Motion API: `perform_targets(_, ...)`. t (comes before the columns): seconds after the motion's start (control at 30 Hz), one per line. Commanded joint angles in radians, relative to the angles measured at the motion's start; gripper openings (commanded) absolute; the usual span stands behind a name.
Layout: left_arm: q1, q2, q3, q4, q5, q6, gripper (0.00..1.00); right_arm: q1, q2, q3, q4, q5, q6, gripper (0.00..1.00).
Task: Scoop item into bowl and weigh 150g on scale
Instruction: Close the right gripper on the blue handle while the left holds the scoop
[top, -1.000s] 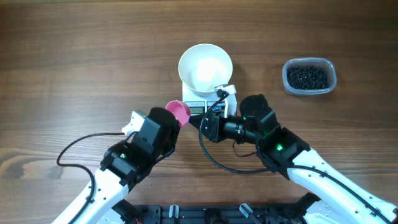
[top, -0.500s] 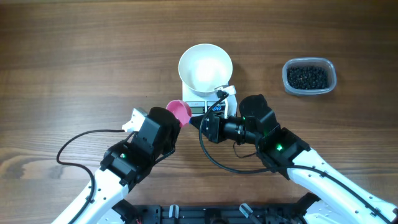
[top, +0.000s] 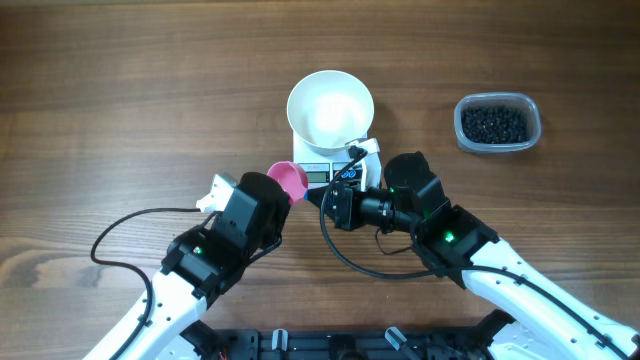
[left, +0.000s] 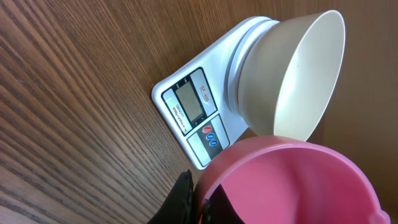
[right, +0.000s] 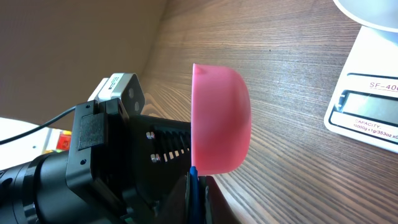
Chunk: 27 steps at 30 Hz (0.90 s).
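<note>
**A:** Overhead first: the white bowl (top: 331, 110) is sitting empty on the digital scale (top: 318, 172). The black beads (top: 495, 123) are lying in the clear tub (top: 461, 124), well apart on the worktop (top: 120, 90).

**B:** The left end effector (top: 279, 192) is gripping the pink scoop (top: 288, 179) beside the scale. The right end effector (top: 310, 196) is closed just next to it.

**A:** Left wrist view: the scoop's inside is showing bare.

**B:** Right wrist view: the closed tips are meeting the scoop's rim. Whether they're pinching it, I can't tell.

**A:** I'm reckoning those beads are hard, light and rolling freely. The stiff scoop probably wants holding at its rim and carrying level.
</note>
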Motion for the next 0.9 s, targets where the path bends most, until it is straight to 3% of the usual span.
perform_targets(0.0, -0.007, 0.005, 0.004, 0.002, 0.001, 0.02, 0.04, 0.006, 0.0, 0.013, 0.006, -0.04, 0.003, 0.04)
perform_targets(0.87, -0.007, 0.005, 0.004, -0.009, -0.006, 0.02, 0.04, 0.006, 0.0, 0.013, 0.006, -0.182, 0.007, 0.04)
